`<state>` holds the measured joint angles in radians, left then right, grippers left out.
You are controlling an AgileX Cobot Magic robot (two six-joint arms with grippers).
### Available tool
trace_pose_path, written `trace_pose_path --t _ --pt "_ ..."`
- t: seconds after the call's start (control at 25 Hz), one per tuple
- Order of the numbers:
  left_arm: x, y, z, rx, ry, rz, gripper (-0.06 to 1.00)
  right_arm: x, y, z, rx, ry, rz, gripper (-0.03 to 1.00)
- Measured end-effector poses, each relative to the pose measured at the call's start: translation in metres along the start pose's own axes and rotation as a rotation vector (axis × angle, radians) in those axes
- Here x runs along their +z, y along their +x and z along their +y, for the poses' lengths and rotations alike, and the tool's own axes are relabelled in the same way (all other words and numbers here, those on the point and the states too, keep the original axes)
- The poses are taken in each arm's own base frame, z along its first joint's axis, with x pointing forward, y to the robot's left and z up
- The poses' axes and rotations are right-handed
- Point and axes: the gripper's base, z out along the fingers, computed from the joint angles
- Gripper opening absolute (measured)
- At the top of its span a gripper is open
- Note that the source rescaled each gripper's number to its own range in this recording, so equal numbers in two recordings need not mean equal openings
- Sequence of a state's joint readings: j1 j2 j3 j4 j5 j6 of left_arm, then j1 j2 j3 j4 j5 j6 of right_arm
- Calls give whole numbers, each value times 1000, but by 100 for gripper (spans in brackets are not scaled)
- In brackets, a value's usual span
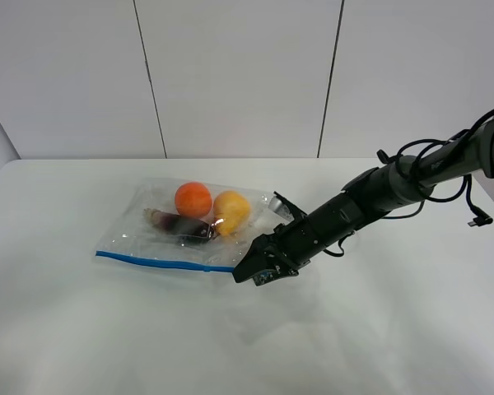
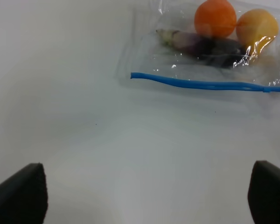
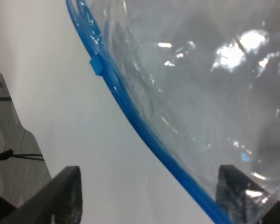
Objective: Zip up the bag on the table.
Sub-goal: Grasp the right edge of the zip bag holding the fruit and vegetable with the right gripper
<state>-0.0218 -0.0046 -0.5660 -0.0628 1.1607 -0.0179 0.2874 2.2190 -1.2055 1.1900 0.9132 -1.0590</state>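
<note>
The clear plastic bag (image 1: 185, 226) lies on the white table (image 1: 107, 329) with an orange, a yellow fruit and a dark purple vegetable inside. Its blue zip strip (image 1: 160, 262) runs along the near edge. My right gripper (image 1: 247, 274) is partly closed at the strip's right end. In the right wrist view its fingertips (image 3: 65, 196) stand on either side of the blue strip (image 3: 144, 135), and a small blue tab (image 3: 97, 66) sits further along. My left gripper (image 2: 144, 196) is open and empty over bare table, well short of the bag (image 2: 210, 42). The left arm is out of the high view.
The right arm (image 1: 379, 193) stretches in from the right edge over the table, with a loose cable (image 1: 476, 218) hanging near it. A white panelled wall (image 1: 239, 74) stands behind the table's far edge.
</note>
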Motion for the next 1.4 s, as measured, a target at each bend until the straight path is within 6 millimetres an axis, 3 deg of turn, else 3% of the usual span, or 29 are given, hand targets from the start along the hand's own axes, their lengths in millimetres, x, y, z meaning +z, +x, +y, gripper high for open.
trace_pose_path --t 0.48,0.92,1.16,1.4 --pt "0 0 0 0 0 0 98 0 0 0 0 2 -1 43" --pt "0 0 0 0 0 0 98 -1 -2 3 10 -28 -23 43" --pt "0 0 0 0 0 0 98 -18 -10 6 3 -36 -88 43" --pt "0 0 0 0 0 0 98 -19 -12 6 1 -50 -108 43"
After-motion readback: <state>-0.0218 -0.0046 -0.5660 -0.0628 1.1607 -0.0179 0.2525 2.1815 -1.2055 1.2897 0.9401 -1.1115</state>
